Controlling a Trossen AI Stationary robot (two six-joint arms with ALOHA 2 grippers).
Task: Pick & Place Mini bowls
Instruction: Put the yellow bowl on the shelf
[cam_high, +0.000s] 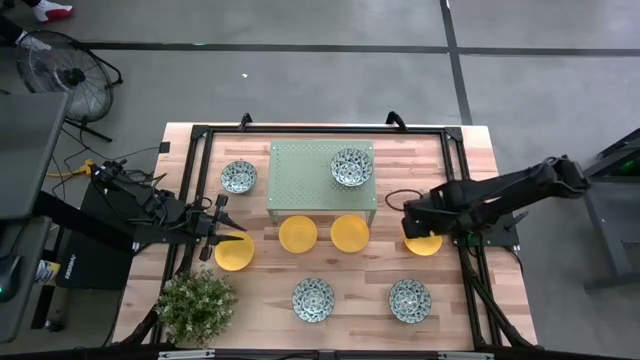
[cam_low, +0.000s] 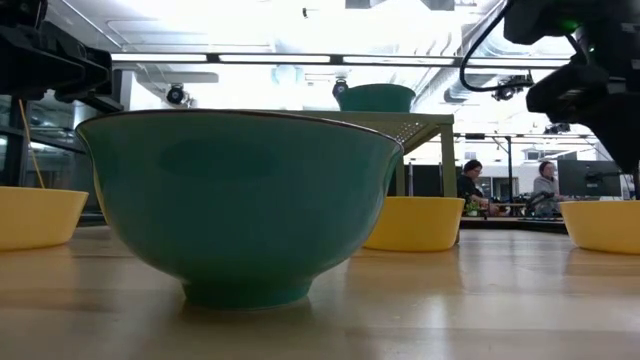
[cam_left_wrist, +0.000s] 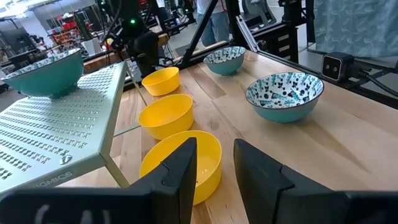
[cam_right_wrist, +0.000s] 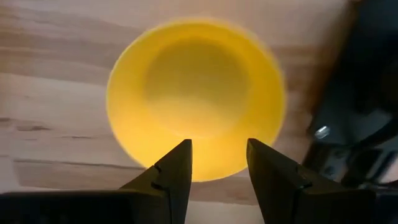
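Four yellow mini bowls stand in a row on the table: the left one (cam_high: 234, 252), two below the stand (cam_high: 297, 234) (cam_high: 350, 233), and the right one (cam_high: 423, 243). Patterned bowls stand at the far left (cam_high: 239, 177), on the green stand (cam_high: 351, 166), and at the near edge (cam_high: 313, 299) (cam_high: 410, 300). My left gripper (cam_high: 228, 228) is open at the left yellow bowl (cam_left_wrist: 180, 165), its fingers above the bowl's far rim. My right gripper (cam_high: 415, 228) is open and points down over the right yellow bowl (cam_right_wrist: 196, 99).
The pale green perforated stand (cam_high: 300, 185) stands at the table's far middle. A potted plant (cam_high: 197, 303) stands at the near left corner. A black frame (cam_high: 320, 130) runs around the table. People sit in the room behind (cam_low: 470, 185).
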